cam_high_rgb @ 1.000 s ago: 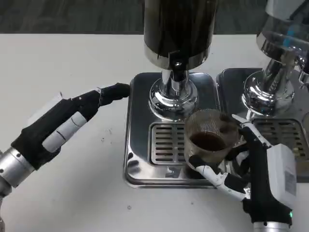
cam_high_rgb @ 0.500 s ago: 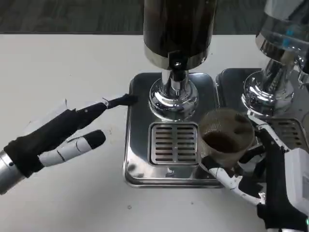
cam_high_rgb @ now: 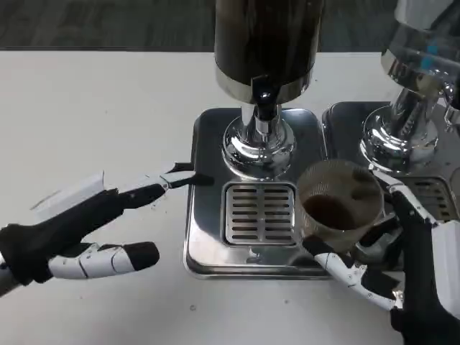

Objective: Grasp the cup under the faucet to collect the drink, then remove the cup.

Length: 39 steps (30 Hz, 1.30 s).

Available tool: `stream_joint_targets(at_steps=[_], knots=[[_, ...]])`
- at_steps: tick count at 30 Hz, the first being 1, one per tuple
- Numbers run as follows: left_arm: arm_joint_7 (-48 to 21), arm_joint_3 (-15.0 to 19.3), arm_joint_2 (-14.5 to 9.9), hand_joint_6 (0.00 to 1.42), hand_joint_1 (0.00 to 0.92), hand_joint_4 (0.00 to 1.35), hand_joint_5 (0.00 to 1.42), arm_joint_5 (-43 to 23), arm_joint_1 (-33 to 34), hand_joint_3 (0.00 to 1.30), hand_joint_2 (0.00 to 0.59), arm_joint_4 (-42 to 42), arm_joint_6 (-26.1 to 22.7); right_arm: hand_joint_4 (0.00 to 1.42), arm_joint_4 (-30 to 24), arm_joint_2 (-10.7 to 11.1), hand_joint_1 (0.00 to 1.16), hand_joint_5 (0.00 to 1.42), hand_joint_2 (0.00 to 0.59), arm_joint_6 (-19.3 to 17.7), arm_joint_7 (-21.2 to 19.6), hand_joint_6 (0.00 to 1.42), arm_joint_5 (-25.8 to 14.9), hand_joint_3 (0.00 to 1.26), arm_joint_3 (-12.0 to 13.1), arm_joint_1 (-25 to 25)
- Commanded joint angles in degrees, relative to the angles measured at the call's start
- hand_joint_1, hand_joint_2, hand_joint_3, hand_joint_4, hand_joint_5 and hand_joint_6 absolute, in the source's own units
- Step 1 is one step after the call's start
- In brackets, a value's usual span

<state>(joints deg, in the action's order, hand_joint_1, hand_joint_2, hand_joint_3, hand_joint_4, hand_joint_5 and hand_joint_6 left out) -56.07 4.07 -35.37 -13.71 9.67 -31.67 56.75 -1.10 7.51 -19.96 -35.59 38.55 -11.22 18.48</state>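
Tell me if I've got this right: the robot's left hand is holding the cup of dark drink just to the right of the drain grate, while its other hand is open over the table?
Not quite: the head view shows the right hand holding the cup of dark drink, just right of the drain grate. The left hand is the open one, over the table.

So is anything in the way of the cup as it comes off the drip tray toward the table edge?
Nothing visible blocks it. The right robot hand holds the cup at the drip tray's right front corner, away from the faucet.
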Motion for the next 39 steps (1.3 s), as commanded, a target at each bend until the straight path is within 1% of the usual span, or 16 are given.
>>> stream_joint_targets(at_steps=[1,7,12,21,27,33,39], knots=[[-1.03,-0.8,-2.06,0.01,0.0,0.02,0.0,-1.61,-1.56,0.13,0.15,2.26,1.63,0.69,-4.42,0.27,0.75,0.88,0.202,-1.93,0.47,1.19,-0.7,0.59,0.77,1.86],[-1.79,-1.92,-3.68,0.01,0.0,0.01,0.0,-2.55,-2.76,0.13,0.15,3.96,3.88,0.7,-7.63,0.57,0.75,0.89,0.2,-2.46,1.86,1.2,-0.66,0.59,1.12,4.67],[-1.9,-2.56,-4.44,0.01,0.0,0.01,0.0,-3.08,-3.13,0.13,0.15,4.55,5.29,0.7,-9.9,0.76,0.75,0.89,0.2,-2.99,2.63,1.21,-0.91,0.59,1.43,6.77],[-2.62,-4.14,-6.09,0.01,0.0,0.01,0.0,-4.74,-3.56,0.13,0.149,5.41,7.44,0.71,-12.56,0.35,0.75,0.9,0.2,-3.96,3.08,1.21,-0.86,0.61,1.52,9.9],[-3.33,-5.45,-7.51,0.01,0.0,0.01,0.0,-5.83,-4.13,0.12,0.149,6.21,10.23,0.71,-14.31,0.13,0.76,0.9,0.201,-4.5,3.1,1.22,-0.7,0.61,1.67,12.19],[-2.58,-6.3,-8.99,0.0,0.0,0.01,0.0,-5.46,-4.75,0.12,0.149,7.12,14.22,0.71,-16.06,-0.06,0.76,0.91,0.201,-5.08,3.45,1.22,-0.64,0.61,1.81,14.26],[-1.54,-6.96,-10.44,0.0,0.0,0.0,0.0,-5.85,-5.65,0.12,0.149,8.4,16.12,0.71,-17.29,-0.26,0.76,0.91,0.2,-5.51,4.02,1.23,-0.66,0.62,2.0,15.45]])
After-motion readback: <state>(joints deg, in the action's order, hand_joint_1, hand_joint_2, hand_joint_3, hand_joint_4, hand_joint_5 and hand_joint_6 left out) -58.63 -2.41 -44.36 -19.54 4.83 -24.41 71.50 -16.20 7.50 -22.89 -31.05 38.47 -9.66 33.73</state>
